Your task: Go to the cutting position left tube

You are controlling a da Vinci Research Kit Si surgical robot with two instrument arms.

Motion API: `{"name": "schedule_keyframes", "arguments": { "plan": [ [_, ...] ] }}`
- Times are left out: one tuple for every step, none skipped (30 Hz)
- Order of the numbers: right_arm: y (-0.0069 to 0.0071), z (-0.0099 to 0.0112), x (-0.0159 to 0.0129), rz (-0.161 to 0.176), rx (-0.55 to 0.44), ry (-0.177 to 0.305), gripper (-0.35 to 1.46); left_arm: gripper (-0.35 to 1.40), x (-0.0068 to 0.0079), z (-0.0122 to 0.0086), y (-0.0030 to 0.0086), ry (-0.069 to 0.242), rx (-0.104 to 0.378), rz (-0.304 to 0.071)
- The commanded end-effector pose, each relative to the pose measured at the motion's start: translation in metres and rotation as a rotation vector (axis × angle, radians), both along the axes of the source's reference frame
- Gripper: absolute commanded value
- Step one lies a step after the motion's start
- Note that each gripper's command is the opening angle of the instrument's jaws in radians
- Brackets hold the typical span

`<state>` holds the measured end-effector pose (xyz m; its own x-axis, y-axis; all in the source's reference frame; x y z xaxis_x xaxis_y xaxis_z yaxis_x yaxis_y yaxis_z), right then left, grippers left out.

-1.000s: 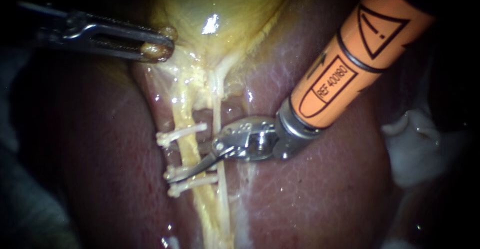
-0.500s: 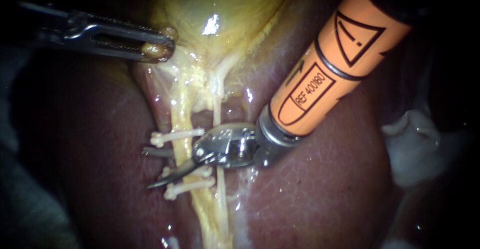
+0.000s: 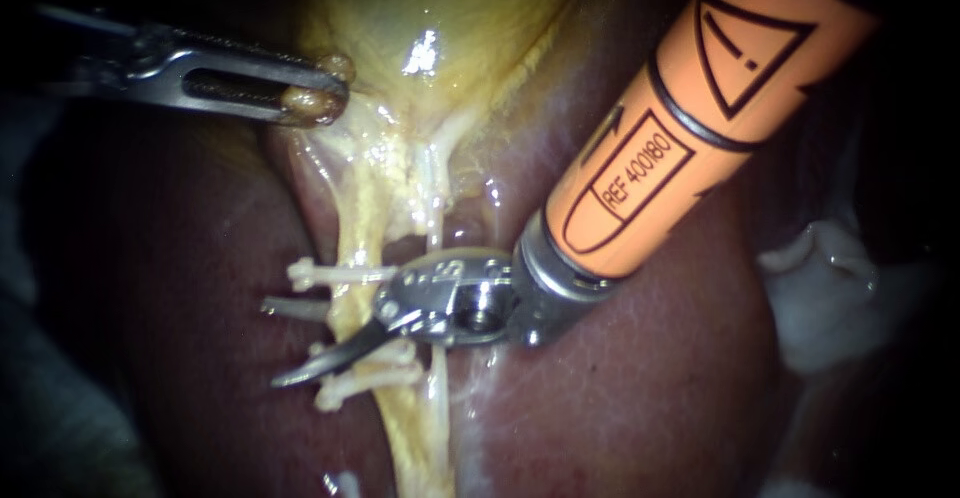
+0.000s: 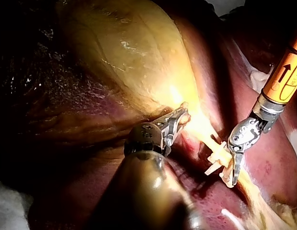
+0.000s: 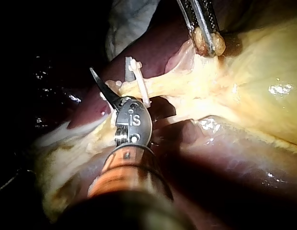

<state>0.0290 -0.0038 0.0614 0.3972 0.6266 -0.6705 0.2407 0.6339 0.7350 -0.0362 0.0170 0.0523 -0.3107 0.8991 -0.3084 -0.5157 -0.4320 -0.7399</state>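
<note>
The right instrument has its hand apart around the left tube, between clips; the left instrument has its hand clamped on the gallbladder.

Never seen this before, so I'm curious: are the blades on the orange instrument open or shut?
Open. The right instrument has its two blades standing apart with a clear gap, and the left tube runs between them.

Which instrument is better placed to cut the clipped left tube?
The right instrument: its open blades straddle the left tube between clips. The left instrument is away, holding the gallbladder.
</note>
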Motion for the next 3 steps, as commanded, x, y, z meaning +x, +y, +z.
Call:
{"name": "schedule_keyframes", "arguments": {
  "plan": [
    [0.0000,0.0000,0.0000,0.000,0.000,-0.001,1.36,-0.35,0.0000,0.0000,0.0000,0.000,0.000,0.000],
    [0.0000,0.0000,0.0000,0.000,0.000,-0.001,1.36,-0.35,0.0000,0.0000,0.0000,0.000,0.000,0.000],
    [0.0000,0.0001,0.0000,0.001,0.004,-0.003,1.36,-0.35,0.0000,0.0000,0.0000,0.000,0.000,0.000]
  ]
}}
